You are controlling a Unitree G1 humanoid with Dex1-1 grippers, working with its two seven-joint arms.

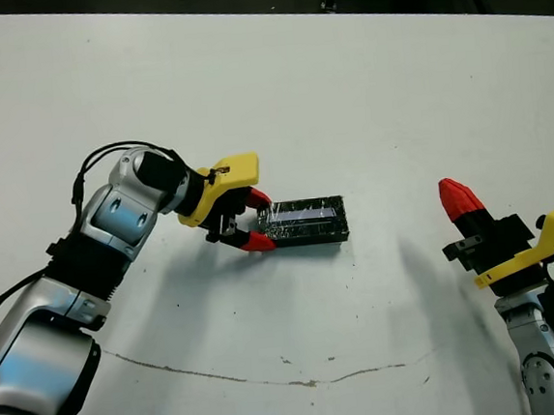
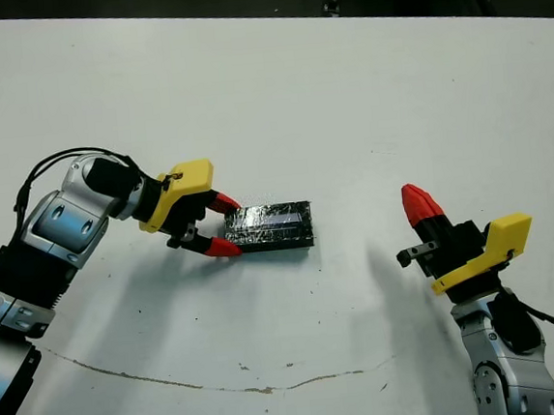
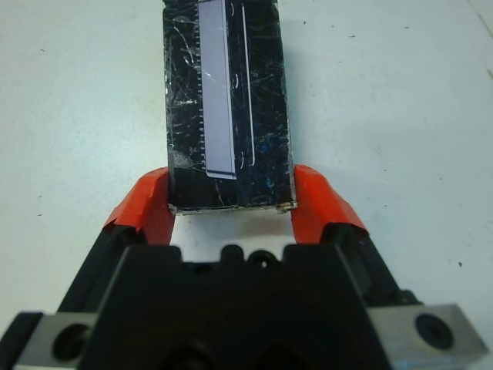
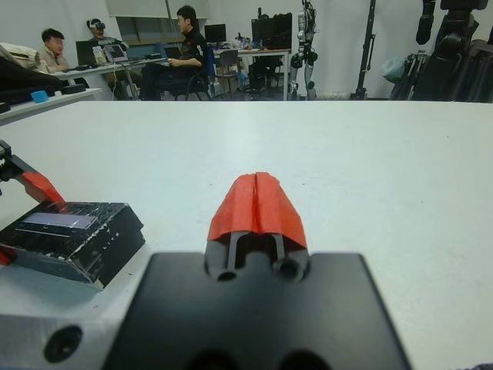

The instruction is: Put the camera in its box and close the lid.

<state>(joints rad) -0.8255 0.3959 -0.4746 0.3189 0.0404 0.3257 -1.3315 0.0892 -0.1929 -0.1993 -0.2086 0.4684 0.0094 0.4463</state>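
The left gripper (image 3: pixel 231 202) has its jaws set against the two long sides of the lid (image 1: pixel 303 221) at one short end, pinching it; the right gripper (image 4: pixel 256 204) has its jaws pressed together on nothing, raised near the table's right edge.

The table (image 1: pixel 364 93) is otherwise bare, apart from a thin dark scratch (image 1: pixel 224 375) near its front edge. The lid sits flat near the table's centre, pale stripe up. It appears seated over the box; neither the box nor the camera is visible, so both are judged to lie beneath.

Risks:
- A grip at one end only can tilt or drag the lid, leaving it skewed.
- Opening the jaws unevenly can nudge the lid sideways.

Nothing obstructs either arm. People sit well beyond the table's far edge.
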